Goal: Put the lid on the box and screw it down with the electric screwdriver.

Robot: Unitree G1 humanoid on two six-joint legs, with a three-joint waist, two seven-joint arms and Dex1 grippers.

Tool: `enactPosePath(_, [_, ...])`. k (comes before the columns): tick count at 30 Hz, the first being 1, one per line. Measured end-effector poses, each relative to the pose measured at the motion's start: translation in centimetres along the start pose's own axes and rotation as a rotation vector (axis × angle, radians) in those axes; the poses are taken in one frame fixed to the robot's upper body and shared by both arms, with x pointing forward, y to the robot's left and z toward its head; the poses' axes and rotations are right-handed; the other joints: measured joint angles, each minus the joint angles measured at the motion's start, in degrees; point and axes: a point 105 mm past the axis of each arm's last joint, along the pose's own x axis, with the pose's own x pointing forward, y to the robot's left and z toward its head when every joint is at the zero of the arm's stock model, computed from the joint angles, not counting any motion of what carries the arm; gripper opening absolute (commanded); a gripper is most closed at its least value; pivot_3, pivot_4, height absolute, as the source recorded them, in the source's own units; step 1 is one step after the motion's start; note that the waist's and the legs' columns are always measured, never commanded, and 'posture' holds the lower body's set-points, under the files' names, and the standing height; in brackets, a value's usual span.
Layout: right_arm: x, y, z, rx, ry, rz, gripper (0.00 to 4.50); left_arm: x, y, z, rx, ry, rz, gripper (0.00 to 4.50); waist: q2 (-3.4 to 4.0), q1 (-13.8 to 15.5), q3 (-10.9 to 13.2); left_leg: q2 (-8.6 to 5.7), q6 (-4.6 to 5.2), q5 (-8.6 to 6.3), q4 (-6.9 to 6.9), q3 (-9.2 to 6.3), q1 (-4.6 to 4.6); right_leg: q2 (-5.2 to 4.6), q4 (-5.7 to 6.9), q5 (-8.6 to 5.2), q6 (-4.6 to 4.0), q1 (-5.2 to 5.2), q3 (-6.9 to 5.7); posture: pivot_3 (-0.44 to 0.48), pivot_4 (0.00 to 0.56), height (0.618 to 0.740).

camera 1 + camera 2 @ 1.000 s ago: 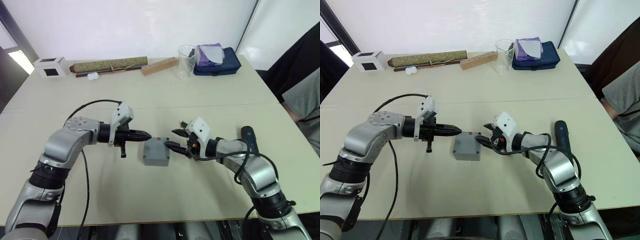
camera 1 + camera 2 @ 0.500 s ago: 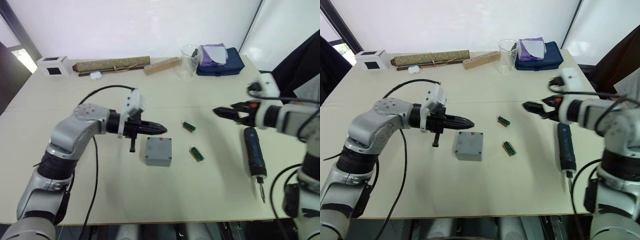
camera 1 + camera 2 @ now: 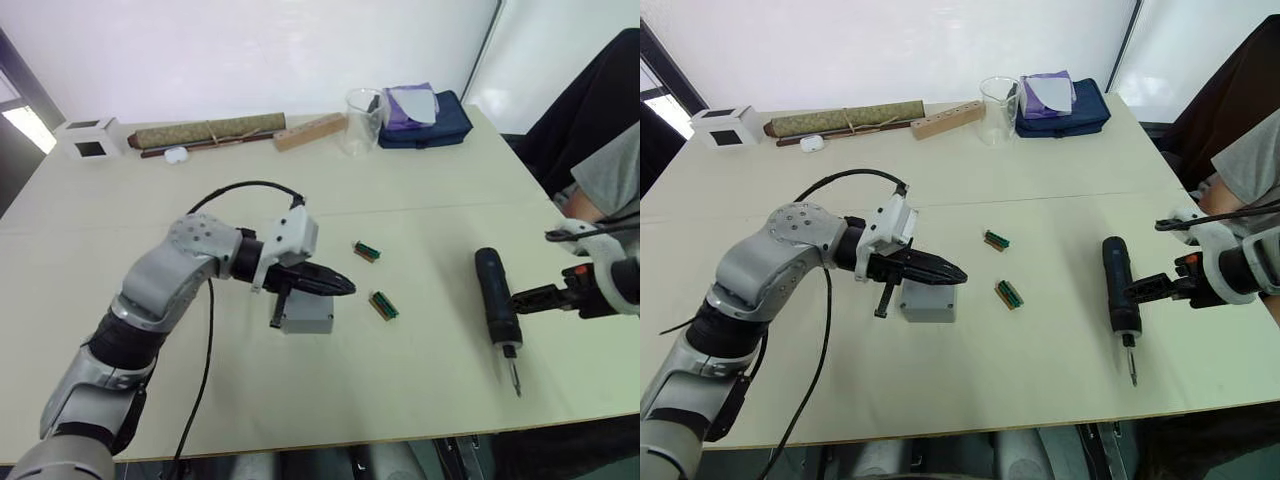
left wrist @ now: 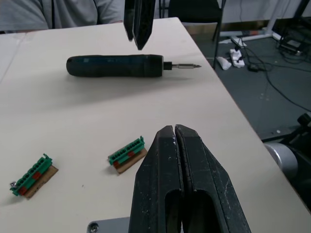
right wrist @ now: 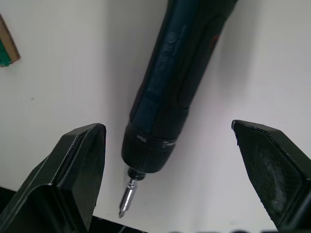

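Note:
The grey box [image 3: 928, 303] sits mid-table. My left gripper [image 3: 955, 273] is shut and hovers just over its top, hiding most of it. A flat grey corner with a screw hole [image 4: 109, 225] shows below the fingers and looks like the lid lying on the box. The dark blue electric screwdriver [image 3: 497, 305] lies on the table to the right, bit toward the front edge. My right gripper [image 5: 167, 128] is open wide, its fingers on either side of the screwdriver's bit end without touching it.
Two green terminal blocks [image 3: 367, 251] [image 3: 383, 306] lie between box and screwdriver. At the back stand a white cube [image 3: 88, 137], rolled olive mat [image 3: 210, 132], wooden block [image 3: 310, 131], beaker [image 3: 362, 108] and blue pouch [image 3: 425, 120]. A person [image 3: 610, 180] sits at the right.
My right gripper moved from beside the box across to the screwdriver's bit end and opened around it. My left gripper slid right over the box. The camera shifted.

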Motion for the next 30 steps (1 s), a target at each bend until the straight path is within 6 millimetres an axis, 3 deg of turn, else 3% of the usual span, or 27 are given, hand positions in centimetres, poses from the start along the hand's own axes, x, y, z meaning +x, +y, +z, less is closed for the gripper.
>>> enactPosePath(4, [1.8, 0.4, -0.8, -0.006, 0.074, 0.024, 4.46, 0.4, -0.3, -0.2, -0.031, -0.008, 0.029, 0.00, 0.00, 0.19, 0.00, 0.00, 0.00, 0.00, 0.05, 0.00, -0.01, 0.00, 0.00, 0.00, 0.01, 0.00, 0.00, 0.000, 0.150, 0.740])
enactPosePath(14, [4.2, 1.2, 0.1, -0.037, 0.135, 0.033, 4.46, 0.7, -0.7, -0.1, -0.051, -0.007, 0.060, 0.00, -0.03, 0.21, -0.01, 0.00, 0.00, 0.00, 0.07, -0.04, -0.02, 0.02, 0.00, 0.00, 0.01, 0.00, -0.01, 0.000, 0.150, 0.740])
enactPosePath(18, [4.5, 0.8, -0.1, -0.046, 0.161, 0.007, 3.58, 0.6, -0.9, -0.5, -0.080, -0.005, 0.063, 0.00, -0.14, 0.33, -0.07, 0.00, 0.00, 0.00, 0.08, -0.04, -0.01, 0.01, 0.00, 0.00, 0.01, 0.02, -0.01, 0.000, 0.150, 0.740])
enactPosePath(22, [4.9, 0.6, 0.0, -0.046, 0.170, -0.007, 2.36, 0.6, -0.9, -0.4, -0.077, -0.009, 0.070, 0.00, -0.35, 0.53, -0.18, 0.00, -0.01, 0.00, 0.09, -0.05, 0.01, 0.03, 0.00, 0.00, 0.00, 0.04, -0.02, 0.000, 0.150, 0.740])
enactPosePath(25, [5.2, 0.7, 0.1, -0.048, 0.173, -0.001, 2.10, 0.7, -0.9, -0.3, -0.074, -0.010, 0.074, 0.00, -0.51, 0.56, -0.28, 0.04, -0.01, 0.00, 0.09, -0.07, 0.04, 0.07, 0.00, 0.00, 0.00, 0.07, -0.03, 0.000, 0.150, 0.740])
enactPosePath(30, [5.5, 0.4, 0.2, -0.048, 0.167, 0.006, 2.10, 0.6, -0.8, -0.3, -0.074, -0.007, 0.078, 0.00, -0.88, 0.59, -0.51, 0.06, 0.00, 0.00, 0.09, -0.06, 0.11, 0.08, 0.00, 0.01, -0.01, 0.15, -0.03, 0.000, 0.150, 0.740])
